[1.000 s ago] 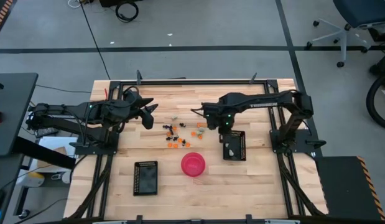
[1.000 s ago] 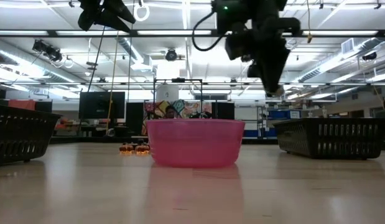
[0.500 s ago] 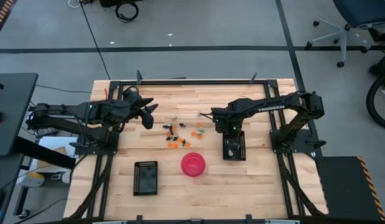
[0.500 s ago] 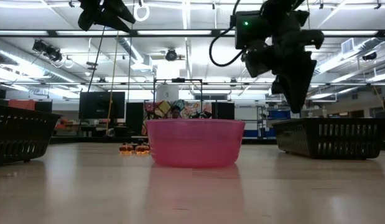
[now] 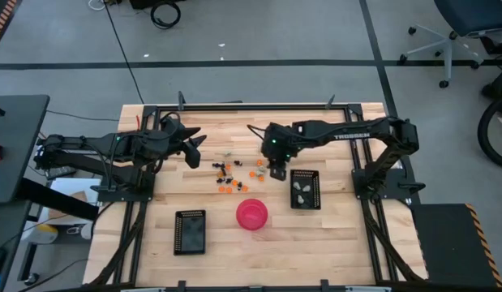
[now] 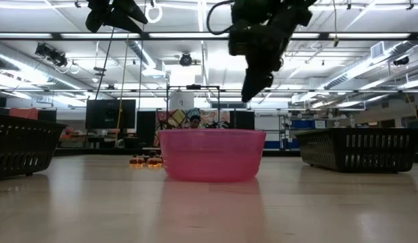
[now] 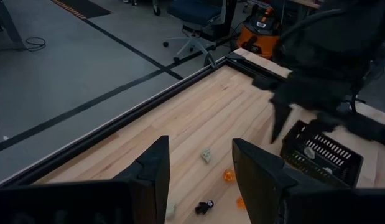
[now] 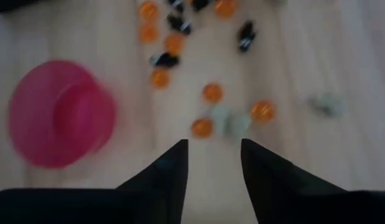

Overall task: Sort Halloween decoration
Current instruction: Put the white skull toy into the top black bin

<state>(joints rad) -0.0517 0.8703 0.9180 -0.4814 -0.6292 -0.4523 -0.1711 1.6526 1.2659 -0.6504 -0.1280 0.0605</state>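
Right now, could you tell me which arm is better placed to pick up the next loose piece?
Right. Its open pincer hangs just above the scattered pieces, beside the tray holding pale ones. The left pincer waits off to their side, farther from any tray.

Right gripper swings back from the tray

The right gripper [image 5: 275, 168] has left the grid tray [image 5: 305, 189] and now hangs over the scattered decoration pieces [image 5: 234, 172], fingers apart, tray beside it.

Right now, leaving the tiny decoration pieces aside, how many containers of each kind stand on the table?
Black grid trays: 2
Pink bowl: 1
Total: 3
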